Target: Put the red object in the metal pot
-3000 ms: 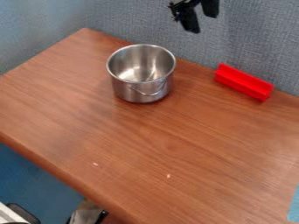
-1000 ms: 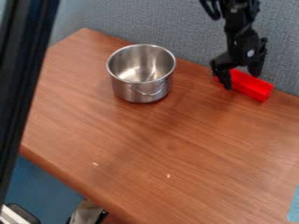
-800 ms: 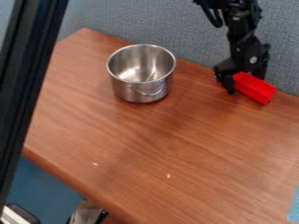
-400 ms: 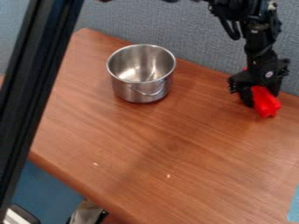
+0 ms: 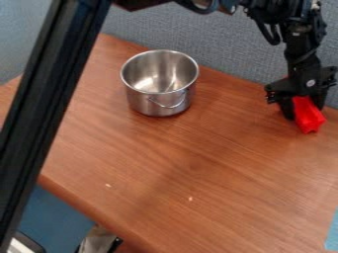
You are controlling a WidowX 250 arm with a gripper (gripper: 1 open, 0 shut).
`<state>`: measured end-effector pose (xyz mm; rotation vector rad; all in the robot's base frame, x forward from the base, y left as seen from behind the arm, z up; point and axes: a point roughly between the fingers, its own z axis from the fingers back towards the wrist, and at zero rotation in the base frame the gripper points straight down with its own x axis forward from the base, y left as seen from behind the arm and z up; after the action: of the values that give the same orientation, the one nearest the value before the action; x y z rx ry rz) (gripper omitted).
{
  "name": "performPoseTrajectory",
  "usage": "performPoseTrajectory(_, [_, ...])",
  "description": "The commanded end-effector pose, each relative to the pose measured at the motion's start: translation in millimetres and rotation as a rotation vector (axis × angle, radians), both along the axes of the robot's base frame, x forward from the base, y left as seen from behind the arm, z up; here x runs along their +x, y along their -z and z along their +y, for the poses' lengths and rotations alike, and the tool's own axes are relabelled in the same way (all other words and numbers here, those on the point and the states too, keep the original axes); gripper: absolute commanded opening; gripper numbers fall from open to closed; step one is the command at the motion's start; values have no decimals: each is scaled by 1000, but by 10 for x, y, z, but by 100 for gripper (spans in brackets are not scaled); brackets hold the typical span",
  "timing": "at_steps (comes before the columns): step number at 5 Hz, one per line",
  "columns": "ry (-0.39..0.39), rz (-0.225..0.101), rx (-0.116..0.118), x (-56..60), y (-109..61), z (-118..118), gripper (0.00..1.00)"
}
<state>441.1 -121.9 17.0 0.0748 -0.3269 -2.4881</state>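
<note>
The red object point(image 5: 310, 117) lies near the table's right edge, and only its lower right end shows. My gripper point(image 5: 301, 95) reaches down from above and stands over the block's upper part, a black finger on each side of it. I cannot make out whether the pads press on the block. The metal pot point(image 5: 160, 81) stands upright and empty at the back middle of the table, well to the left of the gripper, its thin wire handle toward the front.
The wooden table point(image 5: 172, 168) has its right edge just beyond the block and its front edge at lower left. A dark slanted bar point(image 5: 53, 119) crosses the left foreground. A blue-grey wall point(image 5: 224, 40) stands behind the table.
The gripper came down onto the red block and moved right with it. The block shifted toward the table's right edge and turned. The dark bar leaned further into view. The pot stayed put.
</note>
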Motion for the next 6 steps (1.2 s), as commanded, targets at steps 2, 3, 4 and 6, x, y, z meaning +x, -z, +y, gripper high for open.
performPoseTrajectory(2, [-15,-15,9,94,-457,147,0])
performPoseTrajectory(3, [-53,-14,5,152,-511,354,0])
performPoseTrajectory(4, [-107,-16,4,143,-579,596,0])
performPoseTrajectory(6, [-270,-3,-52,121,-651,719,0])
